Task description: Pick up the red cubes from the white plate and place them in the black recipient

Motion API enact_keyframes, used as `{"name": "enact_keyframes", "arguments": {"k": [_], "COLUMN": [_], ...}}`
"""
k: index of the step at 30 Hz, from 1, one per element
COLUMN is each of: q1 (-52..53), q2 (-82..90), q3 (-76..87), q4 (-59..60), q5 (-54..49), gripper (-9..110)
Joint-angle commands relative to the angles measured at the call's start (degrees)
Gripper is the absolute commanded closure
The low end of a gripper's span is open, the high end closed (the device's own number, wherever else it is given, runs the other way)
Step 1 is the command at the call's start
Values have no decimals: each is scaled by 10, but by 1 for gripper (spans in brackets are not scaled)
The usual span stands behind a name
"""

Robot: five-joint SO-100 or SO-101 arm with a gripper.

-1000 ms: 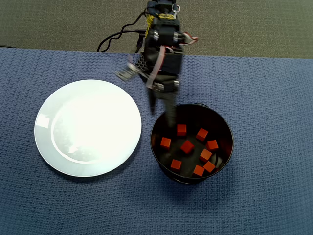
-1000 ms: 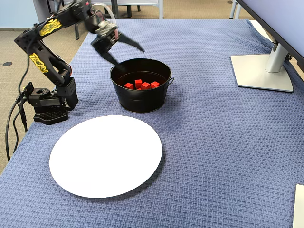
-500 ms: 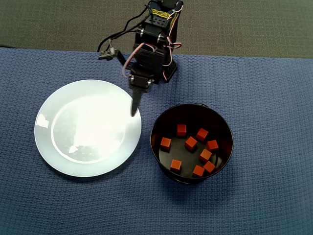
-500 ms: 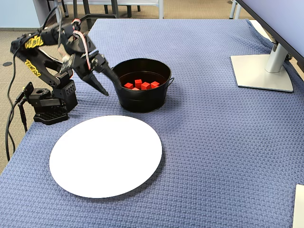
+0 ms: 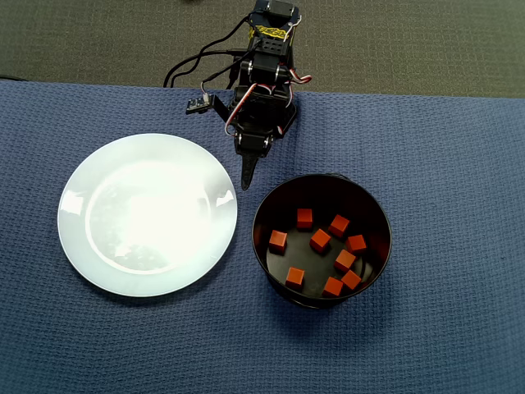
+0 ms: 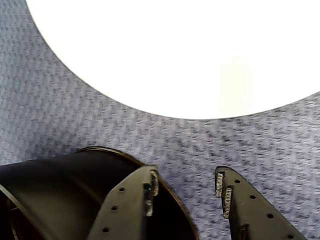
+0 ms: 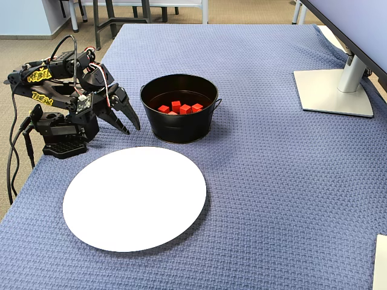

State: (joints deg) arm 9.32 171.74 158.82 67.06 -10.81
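Red cubes (image 5: 321, 240): nine countable in the overhead view, all loose on the floor of the black recipient (image 5: 267, 212), none stacked; a cluster toward 4 o'clock of the floor, singles at 9 and 12. The fixed view shows only a few of them (image 7: 180, 108) over the wall. White plate (image 5: 148, 213) bare, lying at 9 o'clock of the recipient, rims just apart. Gripper (image 5: 245, 182) low over the blue woven cloth (image 5: 443, 164), at 11 o'clock of the recipient, between the two rims. Wrist view: fingers (image 6: 226, 192) parted by a moderate gap, nothing between them, cloth showing through.
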Motion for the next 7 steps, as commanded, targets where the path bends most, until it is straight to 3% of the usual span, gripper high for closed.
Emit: {"name": "enact_keyframes", "arguments": {"k": [1,7], "q1": [-2,-36], "q2": [11,8], "q3": [18,46], "q4": [6,7], "q5": [-7,-11], "gripper": [98,100]}}
